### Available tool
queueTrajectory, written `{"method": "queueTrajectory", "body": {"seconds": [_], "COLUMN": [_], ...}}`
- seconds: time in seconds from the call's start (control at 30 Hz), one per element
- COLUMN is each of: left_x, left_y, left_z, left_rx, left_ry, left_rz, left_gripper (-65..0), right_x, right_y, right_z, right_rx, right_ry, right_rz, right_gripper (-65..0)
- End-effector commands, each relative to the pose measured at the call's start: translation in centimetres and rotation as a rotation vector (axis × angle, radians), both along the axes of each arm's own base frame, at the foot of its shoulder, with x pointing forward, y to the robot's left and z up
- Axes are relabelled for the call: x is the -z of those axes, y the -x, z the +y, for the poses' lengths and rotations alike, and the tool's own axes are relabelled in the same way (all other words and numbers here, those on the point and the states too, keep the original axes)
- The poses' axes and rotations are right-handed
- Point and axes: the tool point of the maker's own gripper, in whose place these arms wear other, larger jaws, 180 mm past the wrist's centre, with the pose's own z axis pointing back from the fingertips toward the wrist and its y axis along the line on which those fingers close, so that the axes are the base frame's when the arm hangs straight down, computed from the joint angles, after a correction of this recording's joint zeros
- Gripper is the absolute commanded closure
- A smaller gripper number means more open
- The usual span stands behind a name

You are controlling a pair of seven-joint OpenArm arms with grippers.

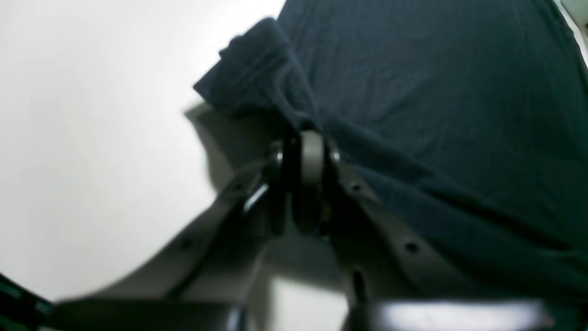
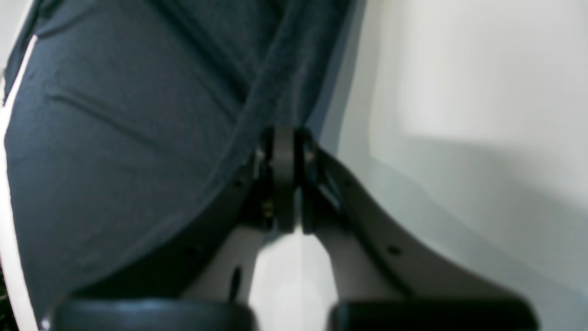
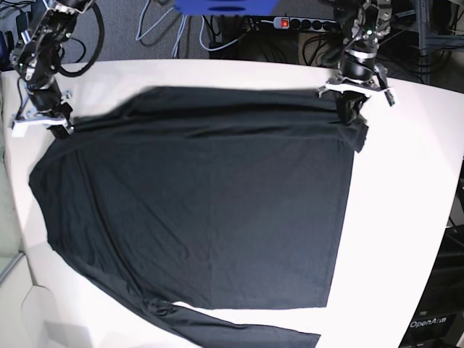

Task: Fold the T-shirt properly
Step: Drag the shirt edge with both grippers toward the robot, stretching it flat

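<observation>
The white bench (image 3: 406, 188) is largely covered by the black T-shirt (image 3: 203, 210), its far edge lifted off the surface; its far corners are pinched in the closed left claw (image 1: 307, 138) and closed right claw (image 2: 284, 138)

That T-shirt (image 3: 203, 210) you're working with is soft matte knit cloth, black, with a fine ribbed texture showing up close and no sheen at all. The table (image 3: 406, 217) under it looks smooth and white with a dull satin finish. Your left gripper (image 1: 307, 138) and right gripper (image 2: 284, 138) look like dark hard plastic, slightly glossy where light catches them
</observation>
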Motion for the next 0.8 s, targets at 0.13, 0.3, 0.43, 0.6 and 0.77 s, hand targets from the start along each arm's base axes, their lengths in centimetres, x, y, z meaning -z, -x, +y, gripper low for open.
{"method": "queueTrajectory", "body": {"seconds": [0.13, 0.3, 0.43, 0.6, 0.77], "left_x": [-1.1, -0.7, -0.6, -0.7, -0.9], "left_y": [0.8, 1.5, 1.7, 1.5, 1.0], "left_z": [0.0, 0.0, 0.1, 0.0, 0.0], "left_rx": [0.006, 0.007, 0.01, 0.01, 0.009], "left_ry": [-0.008, -0.008, -0.016, -0.015, -0.012], "left_rz": [-0.03, -0.01, -0.002, -0.007, -0.019], "left_gripper": [-3.8, -3.8, -3.8, -3.8, -3.8], "right_x": [-2.6, -3.2, -3.2, -3.2, -3.7], "right_y": [0.4, 1.1, 1.0, 0.9, 0.1], "right_z": [-1.4, -1.8, -1.6, -1.5, -1.6], "right_rx": [0.017, 0.023, 0.014, 0.013, 0.014], "right_ry": [0.061, 0.075, 0.075, 0.075, 0.076], "right_rz": [-0.06, -0.082, -0.079, -0.082, -0.101], "right_gripper": [0.0, 0.0, 0.0, 0.0, 0.0]}}
